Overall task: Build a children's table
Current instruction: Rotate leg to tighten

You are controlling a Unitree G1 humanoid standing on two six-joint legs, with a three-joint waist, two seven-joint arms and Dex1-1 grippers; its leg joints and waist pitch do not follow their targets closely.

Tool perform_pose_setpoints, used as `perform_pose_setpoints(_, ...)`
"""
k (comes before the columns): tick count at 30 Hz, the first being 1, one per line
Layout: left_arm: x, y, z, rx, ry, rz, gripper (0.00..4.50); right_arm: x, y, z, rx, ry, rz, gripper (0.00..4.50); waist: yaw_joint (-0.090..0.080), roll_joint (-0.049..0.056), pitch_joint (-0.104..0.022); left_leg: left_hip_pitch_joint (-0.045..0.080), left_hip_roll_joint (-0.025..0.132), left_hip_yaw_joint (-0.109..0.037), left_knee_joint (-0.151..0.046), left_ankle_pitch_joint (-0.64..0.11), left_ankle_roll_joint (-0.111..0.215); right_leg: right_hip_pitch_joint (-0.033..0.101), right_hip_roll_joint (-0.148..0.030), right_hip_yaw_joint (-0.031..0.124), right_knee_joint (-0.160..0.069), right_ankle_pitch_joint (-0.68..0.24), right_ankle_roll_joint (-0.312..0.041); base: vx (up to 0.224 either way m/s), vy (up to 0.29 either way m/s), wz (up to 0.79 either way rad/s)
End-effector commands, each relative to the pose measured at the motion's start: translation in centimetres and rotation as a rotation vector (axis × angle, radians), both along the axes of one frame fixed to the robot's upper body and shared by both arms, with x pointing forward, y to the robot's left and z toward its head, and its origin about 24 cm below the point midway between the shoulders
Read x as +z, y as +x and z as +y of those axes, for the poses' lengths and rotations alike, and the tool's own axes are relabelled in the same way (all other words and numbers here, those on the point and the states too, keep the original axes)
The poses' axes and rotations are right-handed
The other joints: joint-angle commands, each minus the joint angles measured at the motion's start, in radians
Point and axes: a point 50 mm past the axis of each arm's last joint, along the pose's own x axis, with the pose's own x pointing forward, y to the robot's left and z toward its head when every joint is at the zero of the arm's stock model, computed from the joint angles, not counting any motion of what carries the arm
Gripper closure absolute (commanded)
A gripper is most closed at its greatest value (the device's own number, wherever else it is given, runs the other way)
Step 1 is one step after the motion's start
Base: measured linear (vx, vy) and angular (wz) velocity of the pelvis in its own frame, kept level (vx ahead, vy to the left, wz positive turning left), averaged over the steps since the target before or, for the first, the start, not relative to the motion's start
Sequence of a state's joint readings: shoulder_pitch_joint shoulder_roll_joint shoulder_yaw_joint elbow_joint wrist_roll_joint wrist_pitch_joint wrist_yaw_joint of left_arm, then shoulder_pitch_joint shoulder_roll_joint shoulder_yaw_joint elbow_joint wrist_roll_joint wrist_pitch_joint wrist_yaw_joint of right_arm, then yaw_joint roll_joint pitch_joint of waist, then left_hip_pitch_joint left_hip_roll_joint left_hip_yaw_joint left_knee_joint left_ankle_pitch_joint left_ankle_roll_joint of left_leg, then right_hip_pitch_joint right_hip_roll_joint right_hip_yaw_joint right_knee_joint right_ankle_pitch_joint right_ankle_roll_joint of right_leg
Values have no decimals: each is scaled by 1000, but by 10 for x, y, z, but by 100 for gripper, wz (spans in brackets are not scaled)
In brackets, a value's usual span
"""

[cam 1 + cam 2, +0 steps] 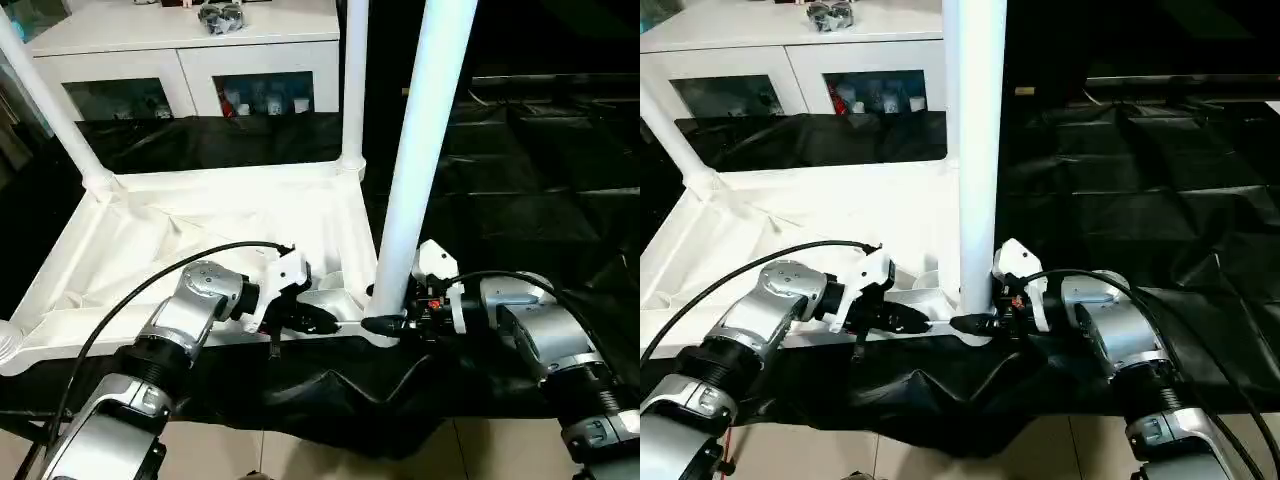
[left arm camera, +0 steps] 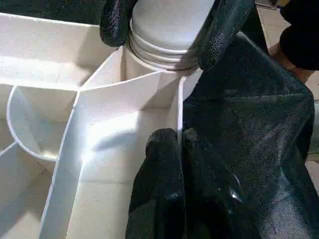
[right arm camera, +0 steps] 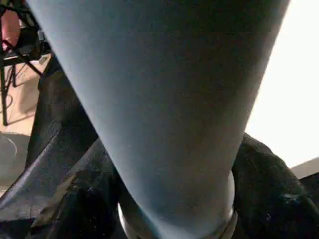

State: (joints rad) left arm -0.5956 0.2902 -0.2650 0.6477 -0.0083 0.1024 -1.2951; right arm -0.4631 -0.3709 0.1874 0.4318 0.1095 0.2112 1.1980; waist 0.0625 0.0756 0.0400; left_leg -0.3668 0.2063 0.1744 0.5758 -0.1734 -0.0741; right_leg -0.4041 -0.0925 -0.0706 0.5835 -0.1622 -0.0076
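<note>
The top point(image 1: 210, 235) is laid upside down on the black cloth point(image 1: 520, 180), ribbed underside up, with its near edge close to the table's front edge. It is judged stiff, light for its bulk and smooth enough to slide on the cloth, so it would best be steadied by a rib or the rim rather than by the flat panel. Three legs are seen upright in their corner sockets: the near-right leg point(image 1: 420, 150), the far-right leg point(image 1: 352, 90) and the far-left leg point(image 1: 45, 100). The near-left socket point(image 1: 8, 345) appears to carry a leg's ringed base, with the leg itself out of view. The legs are judged to be hollow, light and rigid, with a slick tapered surface; a grasp low down, just above the threaded collar point(image 2: 159, 52), would be expected to give the most control and the least leverage against the socket.

The right gripper point(image 2: 164, 27) is set around the base of the near-right leg, one finger on each side of the collar; the fingers are seen at or very near the leg, but whether they are pressing it cannot be told. The left gripper point(image 2: 177, 149) is clenched, its fingertips point(image 2: 162, 149) pinched on the thin rim wall point(image 2: 178, 107) of the top beside that same socket.
</note>
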Motion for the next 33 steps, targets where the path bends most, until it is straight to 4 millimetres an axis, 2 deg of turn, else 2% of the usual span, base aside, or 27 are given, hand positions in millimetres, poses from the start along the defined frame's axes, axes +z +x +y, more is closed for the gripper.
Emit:
perform_pose_setpoints(1, 10, 10, -20, 79, -55, -67, 450, -9, -3, 33, 12, 42, -10, 183, -5, -12, -58, 3, 14, 3, -63, -245, 58, 51, -41, 28, -69, -279, -218, 0, 0, 0)
perform_pose_setpoints(3, 10, 13, -24, 124, -60, -76, 450, -15, 10, 34, -175, 22, -27, 184, -8, -12, -57, 8, 12, 1, -65, -274, 40, 50, -42, 27, -75, -350, -198, 0, 0, 0)
perform_pose_setpoints(4, 10, 17, -30, 178, -59, -92, 450, -19, 21, 34, -332, 12, -25, 184, -18, -9, -53, 4, 9, -2, -69, -291, 26, 49, -40, 25, -78, -393, -183, 0, 0, 0)
perform_pose_setpoints(5, 10, 18, -31, 187, -59, -94, 450, -20, 23, 35, -355, 12, -26, 185, -22, -6, -54, 6, 9, -4, -70, -303, 16, 49, -42, 24, -79, -414, -175, 0, 0, 0)
perform_pose_setpoints(6, 10, 21, -36, 225, -59, -102, 450, -22, 28, 35, -449, 10, -20, 185, -33, -8, -56, 12, 7, -5, -68, -317, 7, 47, -41, 26, -84, -418, -168, 0, 0, 0)
perform_pose_setpoints(8, 10, 23, -40, 247, -59, -106, 450, -24, 31, 36, -505, 7, -9, 185, -37, -8, -57, 7, 7, -4, -67, -303, 18, 50, -39, 27, -81, -372, -177, 0, 0, 0)
perform_pose_setpoints(9, 11, 25, -46, 278, -64, -108, 450, -25, 33, 41, -549, 7, -13, 185, -36, -4, -59, 7, 7, -4, -67, -302, 23, 50, -39, 27, -80, -358, -180, 0, 0, 0)
perform_pose_setpoints(10, 12, 27, -53, 318, -73, -115, 450, -27, 34, 48, -590, 6, -14, 185, -40, -5, -61, 5, 6, -1, -64, -281, 26, 50, -38, 28, -77, -312, -193, 0, 0, 0)
perform_pose_setpoints(12, 12, 27, -54, 323, -74, -116, 450, -27, 35, 49, -594, 7, -14, 185, -36, -6, -65, 6, 4, 0, -61, -255, 36, 53, -38, 27, -74, -270, -206, 0, 0, 0)
perform_pose_setpoints(13, 13, 28, -60, 341, -86, -119, 450, -29, 33, 60, -588, 30, -4, 150, -33, -4, -65, 4, 5, 0, -60, -244, 46, 54, -38, 27, -72, -252, -210, 0, 0, 0)
perform_pose_setpoints(14, 13, 28, -60, 341, -86, -119, 450, -29, 33, 60, -587, 32, -3, 129, -33, -5, -65, 3, 5, 1, -59, -238, 50, 55, -38, 27, -72, -241, -213, 0, 0, 0)
perform_pose_setpoints(15, 13, 26, -63, 325, -93, -114, 450, -29, 30, 69, -544, 67, 16, 115, -31, -6, -65, 1, 5, 0, -60, -231, 57, 56, -39, 26, -70, -231, -217, 0, 0, 0)
perform_pose_setpoints(17, 13, 25, -63, 310, -92, -111, 450, -27, 29, 71, -519, 74, 6, 106, -30, -5, -64, 1, 6, 1, -61, -236, 63, 57, -39, 25, -72, -240, -218, 0, 0, 0)
perform_pose_setpoints(21, 11, 21, -55, 249, -92, -104, 450, -19, 31, 65, -459, 73, -70, 65, -32, -5, -63, 2, 8, 0, -63, -259, 61, 56, -39, 26, -73, -264, -213, 0, 0, 0)
perform_pose_setpoints(23, 10, 17, -49, 197, -86, -94, 450, -13, 29, 61, -352, 83, -100, 65, -31, -4, -66, 1, 9, -1, -62, -250, 64, 59, -39, 25, -69, -238, -220, 0, 0, 0)
perform_pose_setpoints(25, 10, 15, -46, 169, -84, -86, 450, -11, 26, 59, -290, 84, -114, 65, -30, -3, -65, -2, 11, 1, -59, -230, 79, 60, -38, 25, -64, -186, -237, 0, 0, 0)
perform_pose_setpoints(28, 10, 12, -37, 111, -78, -67, 450, -7, 12, 53, -90, 86, -115, 65, -21, -5, -66, 0, 13, 4, -56, -215, 105, 62, -36, 25, -58, -140, -256, 0, 0, 0)
perform_pose_setpoints(31, 10, 12, -28, 90, -63, -58, 450, -6, 0, 47, 55, 76, -80, 65, -16, -12, -64, 4, 14, 5, -57, -233, 106, 59, -38, 25, -63, -184, -252, 0, 0, 0)
perform_pose_setpoints(33, 11, 11, -23, 64, -58, -46, 450, -6, -9, 41, 154, 63, -31, 65, -9, -11, -59, 6, 15, 5, -61, -267, 97, 56, -38, 27, -70, -264, -235, 0, 0, 0)
